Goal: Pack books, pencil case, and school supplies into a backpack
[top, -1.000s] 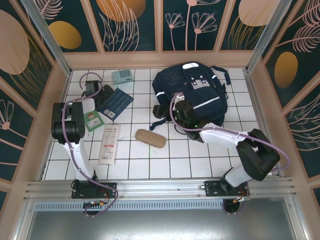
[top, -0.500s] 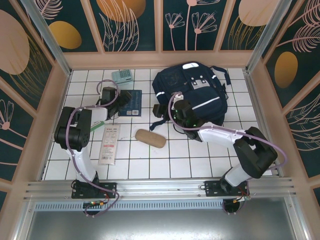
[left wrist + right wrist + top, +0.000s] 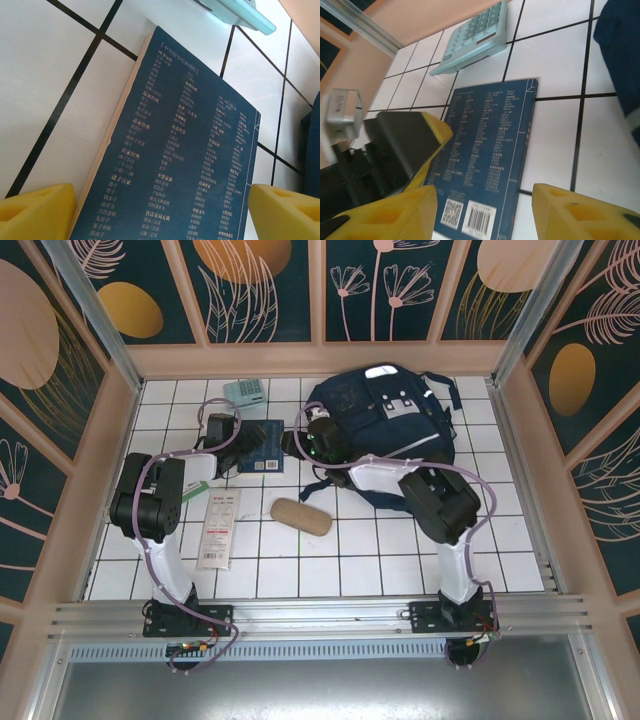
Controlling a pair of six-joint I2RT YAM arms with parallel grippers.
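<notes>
Both claws sit at the blue book (image 3: 262, 446), which lies flat on the white tiles just left of the backpack (image 3: 390, 415), barcode side up, with the calculator (image 3: 243, 392) just beyond its far corner. On the left gripper (image 3: 160, 215) we see the yellow pads spread wide, the book's near end filling the gap between them; whether they pinch its edges, we cannot tell. The right gripper (image 3: 485, 217) hangs over the gap between book and backpack, pads apart and nothing clamped. Nearer the arm bases, the pencil case (image 3: 301, 517) and the white packet (image 3: 220, 528) lie on the tiles, apart from each other
</notes>
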